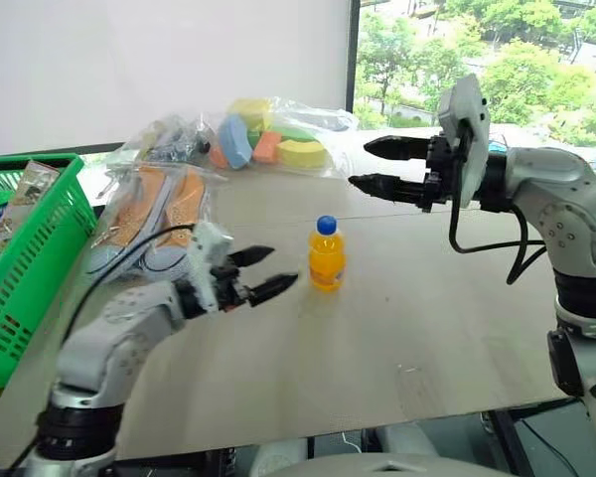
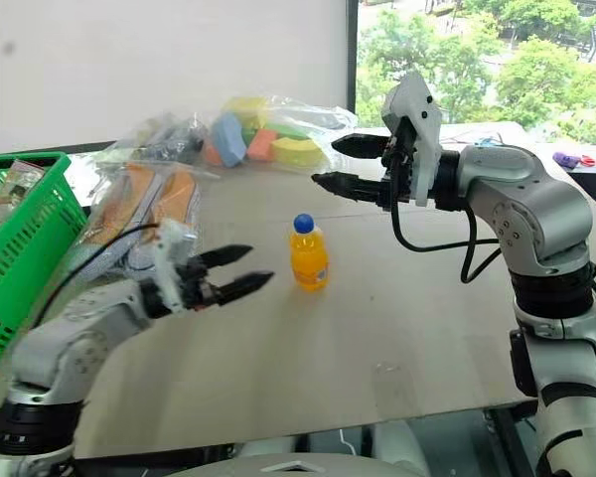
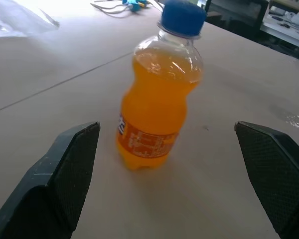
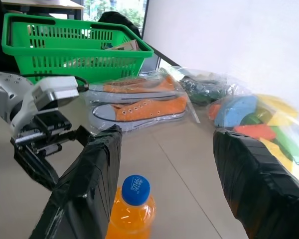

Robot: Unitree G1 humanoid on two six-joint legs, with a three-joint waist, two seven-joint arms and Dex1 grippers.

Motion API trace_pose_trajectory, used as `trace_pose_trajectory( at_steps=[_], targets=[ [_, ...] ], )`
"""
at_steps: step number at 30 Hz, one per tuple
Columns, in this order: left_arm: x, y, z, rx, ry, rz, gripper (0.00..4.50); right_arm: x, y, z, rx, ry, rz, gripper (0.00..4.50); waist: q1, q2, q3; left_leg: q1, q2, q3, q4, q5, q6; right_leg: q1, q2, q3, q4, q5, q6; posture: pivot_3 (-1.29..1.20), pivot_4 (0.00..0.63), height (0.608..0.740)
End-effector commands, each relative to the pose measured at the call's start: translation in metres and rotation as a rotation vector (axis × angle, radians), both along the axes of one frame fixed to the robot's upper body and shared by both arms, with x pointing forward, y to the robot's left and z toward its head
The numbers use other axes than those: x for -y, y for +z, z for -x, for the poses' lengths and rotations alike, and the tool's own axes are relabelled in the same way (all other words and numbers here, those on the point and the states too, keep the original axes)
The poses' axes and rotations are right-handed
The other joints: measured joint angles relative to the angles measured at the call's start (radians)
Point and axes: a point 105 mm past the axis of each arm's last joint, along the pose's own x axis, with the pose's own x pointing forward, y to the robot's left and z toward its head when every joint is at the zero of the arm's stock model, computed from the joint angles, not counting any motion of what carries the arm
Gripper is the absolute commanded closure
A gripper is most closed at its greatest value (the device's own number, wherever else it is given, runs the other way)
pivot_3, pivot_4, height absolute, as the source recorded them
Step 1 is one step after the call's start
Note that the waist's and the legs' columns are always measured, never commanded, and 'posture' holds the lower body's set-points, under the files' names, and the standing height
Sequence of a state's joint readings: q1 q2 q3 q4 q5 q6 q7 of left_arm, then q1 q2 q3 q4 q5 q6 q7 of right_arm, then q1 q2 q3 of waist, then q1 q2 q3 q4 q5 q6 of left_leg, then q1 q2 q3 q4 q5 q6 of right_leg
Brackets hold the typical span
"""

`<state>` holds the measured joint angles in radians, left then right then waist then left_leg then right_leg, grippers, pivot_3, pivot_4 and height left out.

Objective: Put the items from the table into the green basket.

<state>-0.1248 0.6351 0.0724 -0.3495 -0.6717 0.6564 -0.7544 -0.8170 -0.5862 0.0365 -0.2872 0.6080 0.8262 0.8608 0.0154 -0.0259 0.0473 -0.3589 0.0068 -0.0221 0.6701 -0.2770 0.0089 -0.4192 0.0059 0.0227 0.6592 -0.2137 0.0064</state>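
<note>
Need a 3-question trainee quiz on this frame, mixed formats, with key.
1. True or false: the orange-drink bottle lies on its side on the table.
2. Which gripper is nearer the bottle? A) left gripper B) right gripper
3. Fill in: the bag of orange sneakers lies between the bottle and the green ____.

Key
1. False: it stands upright, blue cap up.
2. A: its open fingers point at the bottle without touching; the right gripper, also open, hovers higher, by the bag of sponges.
3. basket.

Orange-drink bottle (image 1: 327, 255) upright mid-table (image 1: 427, 328), bagged sneakers (image 1: 149, 214) and sponges (image 1: 268, 139) behind, green basket (image 1: 30, 268) at left edge
</note>
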Motion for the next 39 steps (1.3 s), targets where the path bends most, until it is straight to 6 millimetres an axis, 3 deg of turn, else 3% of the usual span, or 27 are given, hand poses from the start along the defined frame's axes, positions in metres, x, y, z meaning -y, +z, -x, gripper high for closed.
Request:
trace_pose_trajectory(
  at_steps=[1,4,15,18,19,24,28,30,32,34,36,39],
  targets=[
    [0.007,0.006,-0.011,0.072,-0.010,-0.019,0.02,0.008,0.012,0.005,0.057,-0.029,-0.006,1.39,-0.008,0.000,0.000,0.001,0.000,0.000,0.000,0.000,0.000,0.001,0.000,0.001,0.000,0.000,0.000,0.00,0.000,0.740],
    [0.015,0.000,-0.018,0.077,-0.038,-0.038,0.02,0.011,0.012,0.006,0.066,-0.047,0.006,1.39,-0.033,0.000,0.000,0.002,0.000,0.002,0.000,0.000,0.000,0.001,0.000,0.002,0.000,0.000,0.000,-0.02,0.000,0.740],
    [0.035,-0.026,-0.052,0.092,-0.047,-0.119,0.02,0.012,0.010,0.009,0.073,-0.057,0.020,1.39,-0.041,0.001,0.000,0.000,0.000,0.002,-0.001,0.000,0.000,0.001,0.000,0.003,-0.002,0.000,0.001,-0.06,0.000,0.740],
    [0.038,-0.029,-0.054,0.094,-0.056,-0.107,0.83,0.012,0.008,0.010,0.070,-0.058,0.020,1.39,-0.050,0.001,0.000,0.000,0.000,0.002,-0.001,0.000,0.000,0.001,0.000,0.003,-0.002,0.000,0.001,-0.06,0.000,0.740],
    [0.038,-0.030,-0.055,0.097,-0.056,-0.111,1.37,0.012,0.007,0.010,0.068,-0.057,0.021,1.39,-0.053,0.001,0.000,0.000,0.000,0.002,-0.001,0.000,0.000,0.001,0.000,0.004,-0.002,0.000,0.001,-0.07,0.000,0.740],
    [0.027,-0.022,-0.053,0.123,-0.004,-0.075,1.53,0.010,0.001,0.013,0.063,-0.034,0.043,1.39,-0.057,0.002,0.000,0.000,0.000,0.001,-0.001,0.000,0.001,0.001,0.000,0.005,-0.002,0.000,0.001,-0.05,0.000,0.740],
    [-0.005,0.031,-0.055,0.207,0.201,0.115,1.53,-0.005,-0.007,0.020,0.074,0.064,0.077,1.39,-0.065,0.002,0.001,-0.001,0.002,0.000,-0.001,0.000,0.001,-0.001,0.000,0.006,-0.001,0.000,0.002,0.00,0.000,0.740],
    [-0.034,0.067,-0.057,0.281,0.347,0.184,1.53,-0.016,-0.003,0.023,0.074,0.127,0.050,1.39,-0.061,0.000,0.002,-0.002,0.002,-0.003,-0.001,0.000,0.001,-0.003,0.001,0.007,-0.001,0.000,0.002,0.04,0.000,0.740],
    [-0.084,0.113,-0.058,0.406,0.563,0.208,1.53,-0.033,0.006,0.024,0.075,0.205,0.003,1.39,-0.056,0.000,0.002,-0.002,0.003,-0.004,-0.001,0.000,0.001,-0.003,0.001,0.007,0.000,0.000,0.002,0.10,0.000,0.740],
    [-0.117,0.145,-0.050,0.492,0.704,0.214,1.53,-0.042,0.013,0.027,0.074,0.260,-0.034,1.39,-0.054,-0.002,0.005,-0.002,0.003,-0.005,-0.001,0.000,0.001,-0.003,0.003,0.006,0.001,0.000,0.001,0.12,0.000,0.740],
    [-0.144,0.168,-0.036,0.551,0.829,0.183,1.53,-0.048,0.018,0.030,0.076,0.319,-0.058,1.39,-0.048,-0.003,0.005,-0.002,0.005,-0.007,-0.001,0.000,0.000,-0.004,0.006,0.005,0.001,0.000,0.001,0.17,0.000,0.740],
    [-0.227,0.187,-0.014,0.557,1.175,0.102,1.53,-0.076,0.024,0.024,0.105,0.383,-0.067,1.39,-0.029,-0.002,0.005,0.000,0.004,-0.006,-0.003,-0.001,0.000,-0.004,0.005,0.003,0.001,0.000,0.000,0.21,0.000,0.740]
  ],
)
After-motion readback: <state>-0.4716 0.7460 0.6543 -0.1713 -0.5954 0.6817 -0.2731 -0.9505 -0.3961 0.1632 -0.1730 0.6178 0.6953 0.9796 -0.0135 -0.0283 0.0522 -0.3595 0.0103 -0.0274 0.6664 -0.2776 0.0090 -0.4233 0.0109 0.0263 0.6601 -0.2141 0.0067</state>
